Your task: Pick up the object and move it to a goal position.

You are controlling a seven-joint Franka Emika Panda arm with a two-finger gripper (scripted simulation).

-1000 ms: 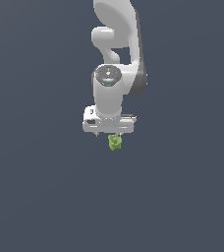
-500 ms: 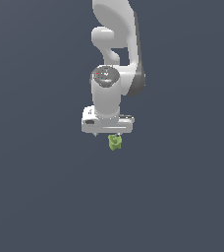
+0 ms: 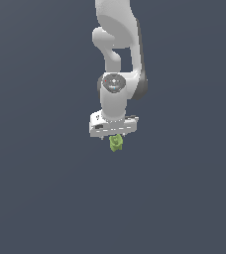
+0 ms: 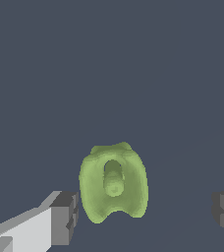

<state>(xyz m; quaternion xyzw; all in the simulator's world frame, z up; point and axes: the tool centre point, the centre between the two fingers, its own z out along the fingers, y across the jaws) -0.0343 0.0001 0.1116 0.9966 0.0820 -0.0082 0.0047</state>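
Comparing with the exterior views up to a second earlier, the arm's wrist is seen slightly re-posed, with the gripper (image 3: 114,134) at about the same height. The object (image 3: 116,143) lies just beneath it. In the wrist view the jaws stand apart, released, flanking the object (image 4: 113,183); grasp judged pending.

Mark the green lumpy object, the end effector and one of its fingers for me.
green lumpy object (image 4: 113,184): wrist view, on its central knob.
end effector (image 4: 146,211): wrist view, the open gap midway between the fingertips.
finger (image 4: 65,216): wrist view, on the grey pad of one finger.
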